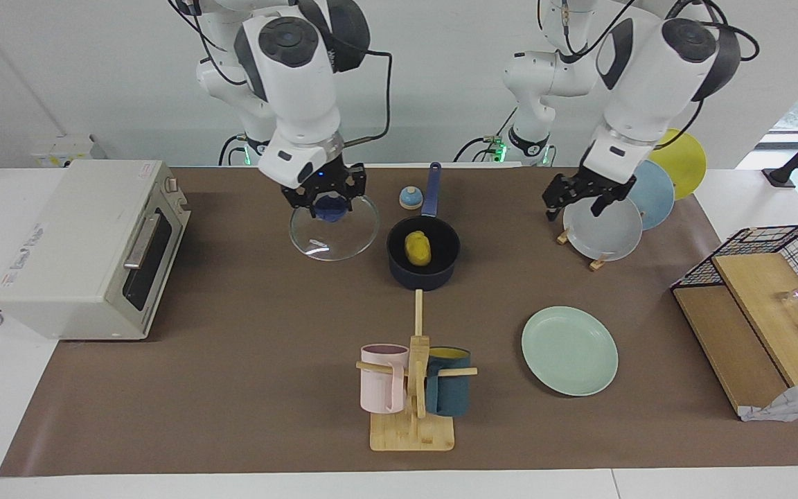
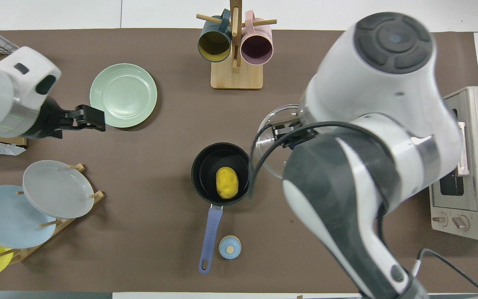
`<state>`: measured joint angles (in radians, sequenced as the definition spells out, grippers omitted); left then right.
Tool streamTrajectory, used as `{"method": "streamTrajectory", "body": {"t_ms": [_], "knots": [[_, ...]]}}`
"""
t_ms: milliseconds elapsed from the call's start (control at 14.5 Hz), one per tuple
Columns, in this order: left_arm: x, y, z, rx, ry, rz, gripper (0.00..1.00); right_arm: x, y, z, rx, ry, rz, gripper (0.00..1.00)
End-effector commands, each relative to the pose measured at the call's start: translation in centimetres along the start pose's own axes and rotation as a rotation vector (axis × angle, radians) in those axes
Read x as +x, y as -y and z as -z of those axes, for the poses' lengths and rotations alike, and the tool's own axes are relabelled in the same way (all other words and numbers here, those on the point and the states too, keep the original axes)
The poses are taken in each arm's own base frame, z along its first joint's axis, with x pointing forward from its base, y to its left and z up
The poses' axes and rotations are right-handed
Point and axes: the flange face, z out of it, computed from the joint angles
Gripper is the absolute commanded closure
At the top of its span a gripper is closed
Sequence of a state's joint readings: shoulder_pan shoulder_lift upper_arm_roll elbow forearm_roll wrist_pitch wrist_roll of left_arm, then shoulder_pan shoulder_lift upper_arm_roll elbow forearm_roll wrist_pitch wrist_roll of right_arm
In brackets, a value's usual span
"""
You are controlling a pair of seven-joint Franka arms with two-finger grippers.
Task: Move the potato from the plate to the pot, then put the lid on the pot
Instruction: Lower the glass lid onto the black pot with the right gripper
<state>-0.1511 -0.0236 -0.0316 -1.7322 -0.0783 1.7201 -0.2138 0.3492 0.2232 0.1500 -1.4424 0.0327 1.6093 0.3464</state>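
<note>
The yellow potato [image 1: 418,248] [image 2: 227,182] lies inside the navy pot [image 1: 423,281] [image 2: 199,166], whose blue handle points toward the robots. The mint-green plate [image 1: 569,351] [image 2: 123,95] is bare, farther from the robots toward the left arm's end. The glass lid [image 1: 333,239] [image 2: 278,114] is beside the pot toward the right arm's end. My right gripper [image 1: 330,204] is shut on its blue knob; the arm hides much of the lid in the overhead view. My left gripper [image 1: 577,206] [image 2: 98,118] is open and empty, in the air near the upright grey plate.
A toaster oven [image 1: 87,242] stands at the right arm's end. A wooden mug rack [image 1: 413,374] with two mugs stands farther out than the pot. A small blue bell [image 1: 409,198] sits beside the pot's handle. A plate rack [image 1: 603,232] and a wire basket [image 1: 766,263] stand at the left arm's end.
</note>
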Motion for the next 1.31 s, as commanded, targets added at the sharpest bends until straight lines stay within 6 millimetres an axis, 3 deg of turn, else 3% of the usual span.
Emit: {"method": "streamTrajectory", "body": {"t_ms": [0, 138, 276, 345, 483, 759, 966, 1241], "knots": [[0.1, 4.3, 1.7, -0.003, 0.021, -0.084, 0.0, 0.5, 5.6, -1.4, 0.05, -0.07, -0.043, 1.0], [0.5, 4.7, 2.4, 0.008, 0.015, -0.09, 0.0, -0.6, 10.6, -4.1, 0.046, -0.066, -0.062, 1.0], [0.7, 5.4, 4.4, 0.022, 0.031, -0.082, 0.0, -1.8, 12.9, -6.5, -0.043, -0.07, -0.005, 1.0], [0.9, 5.2, 4.9, 0.027, 0.042, -0.086, 0.0, -1.8, 12.6, -7.3, -0.067, -0.067, -0.001, 1.0], [1.1, 5.4, 5.0, 0.037, 0.035, -0.08, 0.0, -1.2, 11.7, -6.8, -0.048, -0.067, -0.028, 1.0], [1.0, 5.4, 4.7, 0.042, 0.036, -0.073, 0.0, -1.4, 12.3, -8.5, 0.011, -0.075, -0.053, 1.0], [1.3, 5.3, 4.5, 0.041, 0.028, -0.072, 0.0, -2.5, 14.8, -10.5, -0.001, -0.072, -0.036, 1.0], [1.4, 5.3, 4.4, 0.043, 0.034, -0.07, 0.0, -3.2, 14.2, -12.1, -0.011, -0.029, -0.05, 1.0]]}}
